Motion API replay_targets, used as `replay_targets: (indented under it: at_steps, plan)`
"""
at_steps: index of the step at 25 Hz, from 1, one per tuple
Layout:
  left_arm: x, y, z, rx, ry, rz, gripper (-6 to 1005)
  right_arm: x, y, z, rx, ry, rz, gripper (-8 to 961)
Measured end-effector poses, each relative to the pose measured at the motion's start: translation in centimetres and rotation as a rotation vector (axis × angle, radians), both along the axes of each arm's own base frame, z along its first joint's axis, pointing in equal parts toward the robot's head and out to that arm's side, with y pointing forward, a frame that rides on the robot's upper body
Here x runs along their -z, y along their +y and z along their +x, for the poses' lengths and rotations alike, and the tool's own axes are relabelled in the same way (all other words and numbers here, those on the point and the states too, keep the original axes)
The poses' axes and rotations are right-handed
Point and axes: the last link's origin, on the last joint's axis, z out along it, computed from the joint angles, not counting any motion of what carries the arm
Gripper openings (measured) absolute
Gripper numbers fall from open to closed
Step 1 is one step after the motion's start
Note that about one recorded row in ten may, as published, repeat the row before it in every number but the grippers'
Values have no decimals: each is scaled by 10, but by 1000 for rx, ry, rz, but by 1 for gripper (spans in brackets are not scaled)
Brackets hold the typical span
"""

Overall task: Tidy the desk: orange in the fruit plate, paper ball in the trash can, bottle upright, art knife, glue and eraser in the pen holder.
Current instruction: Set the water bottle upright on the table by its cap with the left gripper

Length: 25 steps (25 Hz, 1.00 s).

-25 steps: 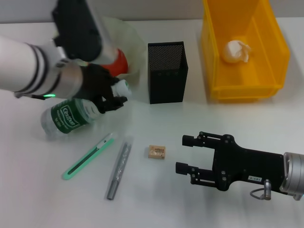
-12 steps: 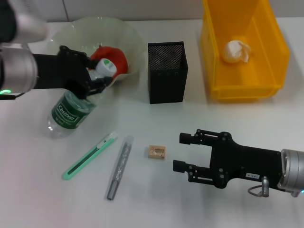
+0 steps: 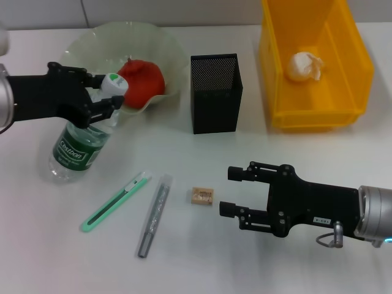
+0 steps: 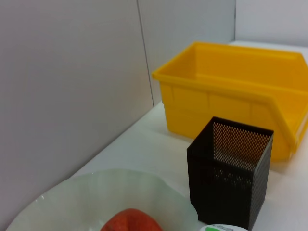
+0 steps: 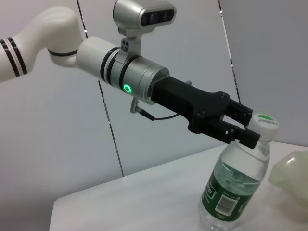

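Bottle (image 3: pixel 79 142) more upright than before, in left hand (image 3: pixel 104 98).

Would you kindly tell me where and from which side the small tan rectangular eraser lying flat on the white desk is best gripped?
Grip the small tan rectangular eraser across its two narrower sides, probably coming straight down from above. It lies flat and low on the white desk, so a sideways approach offers little to catch. The open right gripper is beside it, and the grey glue stick lies well clear.
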Motion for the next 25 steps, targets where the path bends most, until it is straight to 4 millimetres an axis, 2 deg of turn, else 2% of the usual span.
replay_targets:
  at_steps: [6,14,25]
  plan:
    - [-10,-3,-15,0,-120,33,443,0,2,-1,-3,-4,2,684]
    - [-17,-6,-29,-8,-164,60,449,0,3,-2,-8,-4,1,683]
    - [-32,-19,-56,10,-364,125,457,1,4,-2,-6,-4,2,682]
